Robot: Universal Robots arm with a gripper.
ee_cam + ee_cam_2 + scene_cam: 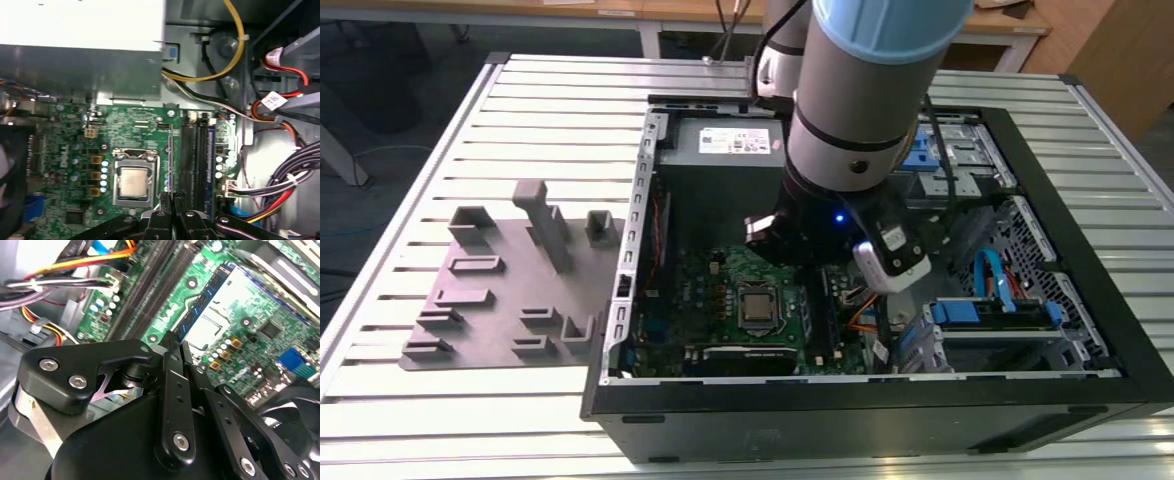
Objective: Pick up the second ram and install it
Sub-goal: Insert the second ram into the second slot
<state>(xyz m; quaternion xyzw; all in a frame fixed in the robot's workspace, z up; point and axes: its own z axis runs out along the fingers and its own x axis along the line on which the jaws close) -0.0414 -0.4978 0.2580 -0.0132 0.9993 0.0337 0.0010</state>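
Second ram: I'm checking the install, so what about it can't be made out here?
- Exterior view: the gripper's own body hides the ram.
- First wrist view: the ram in the gripper is edge-on, a thin line, so its faces can't be read.
- Second wrist view: the fingers cover the ram's near end, and its height over the slots can't be judged.
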